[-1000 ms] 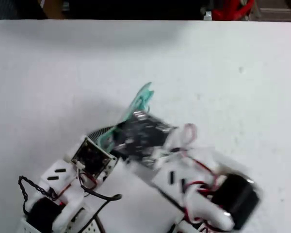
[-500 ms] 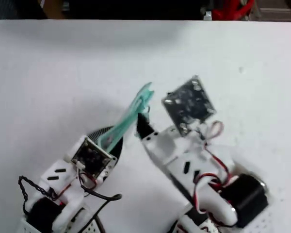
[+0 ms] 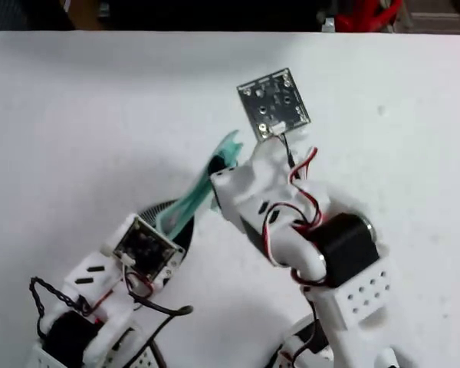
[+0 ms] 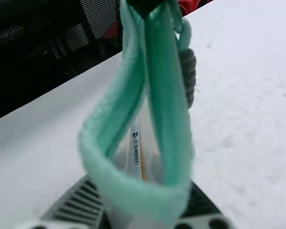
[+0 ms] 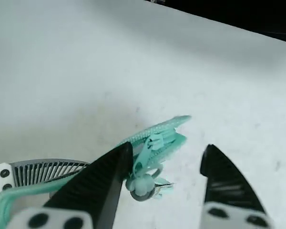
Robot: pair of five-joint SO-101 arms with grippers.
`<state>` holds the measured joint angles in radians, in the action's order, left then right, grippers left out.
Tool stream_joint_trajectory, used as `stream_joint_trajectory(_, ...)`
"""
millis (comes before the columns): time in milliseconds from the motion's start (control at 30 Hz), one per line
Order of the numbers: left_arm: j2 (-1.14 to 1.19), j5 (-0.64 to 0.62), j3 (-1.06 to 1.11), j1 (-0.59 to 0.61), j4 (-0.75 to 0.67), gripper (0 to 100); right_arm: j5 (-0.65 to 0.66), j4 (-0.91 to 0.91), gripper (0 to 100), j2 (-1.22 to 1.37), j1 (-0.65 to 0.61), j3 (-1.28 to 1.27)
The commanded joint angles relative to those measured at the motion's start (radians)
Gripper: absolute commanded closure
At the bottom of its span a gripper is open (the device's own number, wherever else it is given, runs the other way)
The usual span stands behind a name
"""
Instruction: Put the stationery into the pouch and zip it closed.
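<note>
A teal pouch (image 3: 203, 184) stands tilted off the white table, and my left gripper (image 3: 169, 218) is shut on its near end. In the left wrist view the pouch (image 4: 167, 105) gapes open above the left gripper (image 4: 143, 212), with a white and orange pen (image 4: 137, 152) inside. My right gripper (image 3: 219, 172) sits beside the pouch's far end. Seen from the right wrist, the right gripper (image 5: 168, 150) is open, its black fingers (image 5: 109, 179) astride the pouch tip (image 5: 164, 130), zipper pull (image 5: 154, 141) and a small ring charm (image 5: 143, 187).
Bare white table (image 3: 100, 100) stretches to the left, right and far side of the arms. A red object (image 3: 364, 14) lies past the far edge. Black mesh (image 4: 47, 43) stands beyond the table edge in the left wrist view.
The right arm has lifted off the pouch's middle and swung toward the far side, its gripper ending by the pouch's far tip. The left arm and pouch have stayed put.
</note>
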<state>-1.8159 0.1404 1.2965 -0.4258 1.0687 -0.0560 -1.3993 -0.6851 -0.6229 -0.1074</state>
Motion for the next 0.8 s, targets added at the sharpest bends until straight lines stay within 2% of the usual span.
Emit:
stream_joint_trajectory(0, -0.013, -0.003, -0.014, -0.008, -0.009, 98, 0.049, 0.001, 97.4, 0.004, 0.010, 0.037)
stream_joint_trajectory(333, -0.013, -0.003, -0.012, -0.008, -0.011, 98, 0.083, -0.039, 98.1, 0.004, -0.001, 0.052)
stream_joint_trajectory(533, -0.013, -0.003, 0.002, -0.008, -0.015, 98, 0.094, -0.162, 98.1, 0.013, -0.153, 0.143)
stream_joint_trajectory(767, -0.013, -0.003, 0.003, -0.008, -0.020, 98, 0.163, -0.179, 98.1, 0.015, -0.269, 0.144)
